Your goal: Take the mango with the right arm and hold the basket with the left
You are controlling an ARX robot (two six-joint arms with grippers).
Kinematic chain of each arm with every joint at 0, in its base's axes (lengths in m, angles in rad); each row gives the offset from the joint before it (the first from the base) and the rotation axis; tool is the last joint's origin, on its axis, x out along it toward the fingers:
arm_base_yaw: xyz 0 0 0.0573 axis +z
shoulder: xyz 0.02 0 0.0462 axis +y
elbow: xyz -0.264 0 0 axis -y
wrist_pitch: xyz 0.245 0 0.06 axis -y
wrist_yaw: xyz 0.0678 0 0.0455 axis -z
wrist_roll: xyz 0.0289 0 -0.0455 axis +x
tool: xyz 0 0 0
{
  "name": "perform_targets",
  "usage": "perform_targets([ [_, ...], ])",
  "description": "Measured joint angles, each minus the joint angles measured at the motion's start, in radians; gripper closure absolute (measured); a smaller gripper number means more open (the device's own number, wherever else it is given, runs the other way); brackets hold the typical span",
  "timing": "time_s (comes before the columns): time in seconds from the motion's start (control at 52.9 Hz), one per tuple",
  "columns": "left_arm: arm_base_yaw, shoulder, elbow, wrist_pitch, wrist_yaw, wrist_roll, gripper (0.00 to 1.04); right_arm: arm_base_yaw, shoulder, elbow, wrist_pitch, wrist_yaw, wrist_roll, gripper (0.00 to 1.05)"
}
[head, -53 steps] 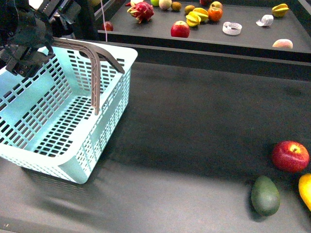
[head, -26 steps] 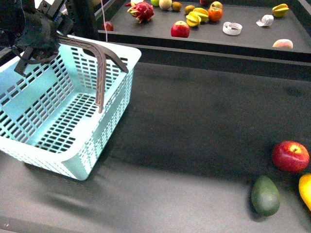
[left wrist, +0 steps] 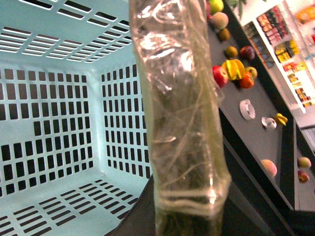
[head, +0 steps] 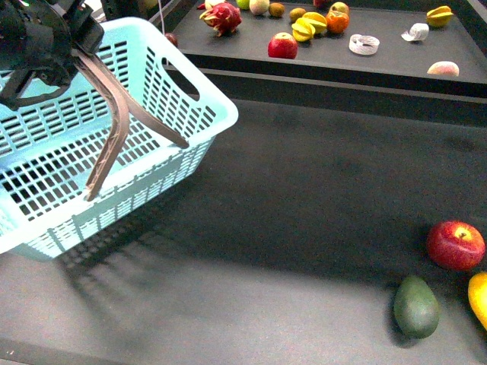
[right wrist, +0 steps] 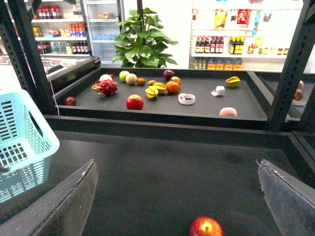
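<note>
At far left, basket [head: 163, 99] tilted, handles [head: 118, 125] in left hand [head: 44, 39]; mango [head: 479, 298] outside.

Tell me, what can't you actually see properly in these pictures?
- Mango: front view, mostly cut off by the right edge.
- Left gripper: front view, dark, cropped; grip on the basket handle unclear.
- Basket floor: left wrist view, partly hidden by a wrapped finger.

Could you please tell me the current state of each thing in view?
basket: tilted, empty.
left gripper: shut on the basket.
right gripper: open, empty.
mango: lying on the table, untouched.
red apple: lying on the table.
avocado: lying on the table.
</note>
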Motion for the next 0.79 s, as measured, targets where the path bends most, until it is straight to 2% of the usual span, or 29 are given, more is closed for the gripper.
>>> perform_targets([
  [0.17, -0.065, -0.206, -0.215, 0.150, 0.077, 0.205, 0.97, 0.000, 0.000, 0.000, 0.000, 0.000, 0.000, 0.08],
  [0.416, -0.198, -0.353, -0.388, 0.206, 0.129, 0.406, 0.97, 0.000, 0.000, 0.000, 0.000, 0.000, 0.000, 0.08],
  [0.794, -0.366, -0.375, -0.454, 0.261, 0.178, 0.534, 0.97, 0.000, 0.000, 0.000, 0.000, 0.000, 0.000, 0.08],
])
